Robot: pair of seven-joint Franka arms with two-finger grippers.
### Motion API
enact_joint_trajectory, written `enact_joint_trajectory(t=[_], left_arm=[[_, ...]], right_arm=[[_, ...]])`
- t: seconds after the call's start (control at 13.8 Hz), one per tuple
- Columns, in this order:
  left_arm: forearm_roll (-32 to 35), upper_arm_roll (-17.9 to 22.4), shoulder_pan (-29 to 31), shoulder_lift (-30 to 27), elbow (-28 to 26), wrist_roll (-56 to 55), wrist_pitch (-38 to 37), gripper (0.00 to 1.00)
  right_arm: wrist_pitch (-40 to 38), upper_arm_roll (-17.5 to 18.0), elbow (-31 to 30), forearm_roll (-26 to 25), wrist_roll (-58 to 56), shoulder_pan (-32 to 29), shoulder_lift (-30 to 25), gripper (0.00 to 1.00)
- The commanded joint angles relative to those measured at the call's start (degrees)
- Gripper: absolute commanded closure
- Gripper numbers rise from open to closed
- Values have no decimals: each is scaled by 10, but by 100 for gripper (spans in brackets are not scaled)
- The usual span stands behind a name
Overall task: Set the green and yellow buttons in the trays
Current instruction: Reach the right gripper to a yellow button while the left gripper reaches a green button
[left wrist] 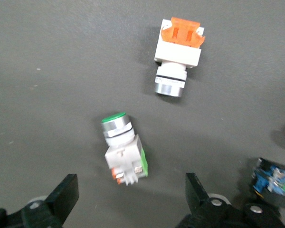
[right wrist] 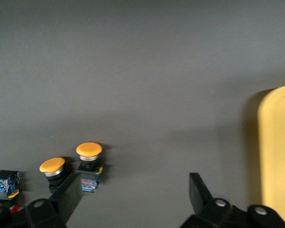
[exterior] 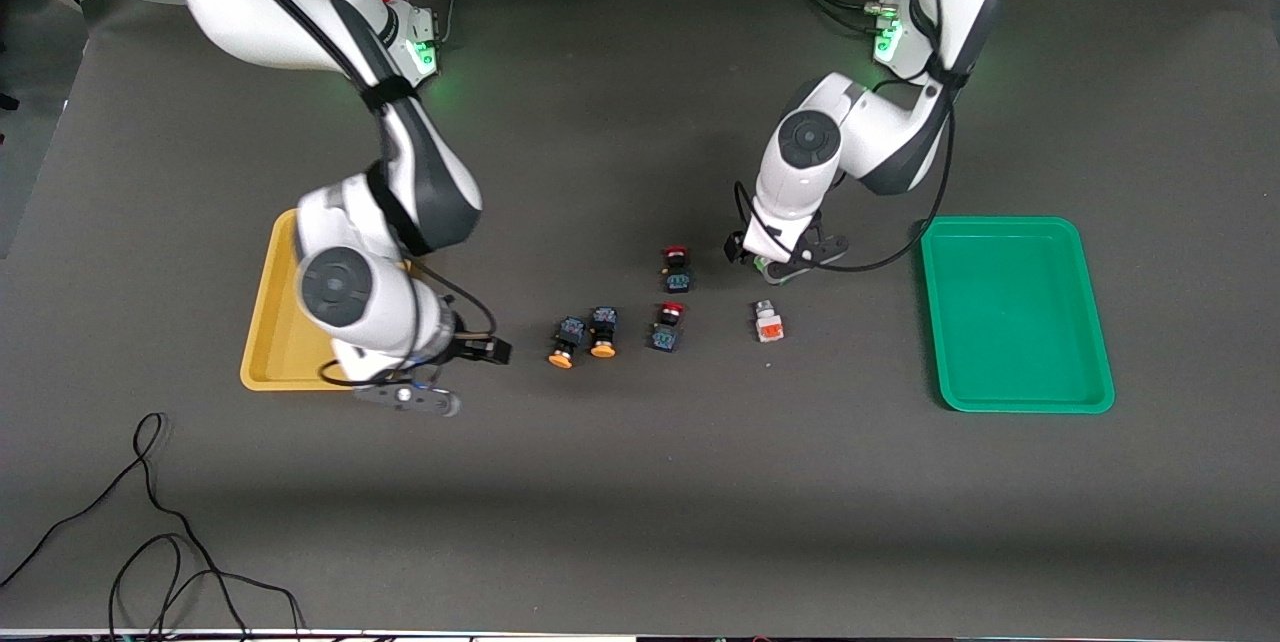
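Both trays lie bare and all 4 wanted buttons are on the mat, so by the look of it the sorting has yet to score; the yellow tray [exterior: 268, 322] sits at the right arm's end of the table, the green tray [exterior: 1015, 312] at the left arm's end, well apart.

The 2 yellow-capped buttons [exterior: 582, 336] lie side by side between the yellow tray and the 2 red-capped switches [exterior: 672, 297]; the orange-marked button [exterior: 768, 321] lies nearer the front camera than the left gripper [exterior: 785, 265]; the green-marked button [left wrist: 124, 148] is hidden under that gripper in the front view.

The left wrist view alone shows that button, on its side between wide-open, empty jaws, with the orange-marked one just beside it; this looks like the first pick lining up.

The right gripper [exterior: 440, 374] hangs high over the mat beside the yellow tray's edge, short of the yellow caps; its wrist view shows jaws spread wide with nothing between them, the 2 caps off to one side and the tray's rim [right wrist: 275, 161] at the other.
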Motion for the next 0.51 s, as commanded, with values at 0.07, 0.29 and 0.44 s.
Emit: enact_joint_trajectory(t=[0.07, 0.29, 0.44], left_arm=[[11, 11, -5, 28, 4, -11, 33, 0], [19, 11, -3, 41, 7, -11, 40, 19], [19, 11, -1, 38, 7, -11, 39, 51]], right_arm=[[46, -6, 14, 13, 18, 20, 45, 0], [87, -6, 14, 13, 55, 44, 81, 0], [118, -6, 15, 13, 77, 62, 108, 0]])
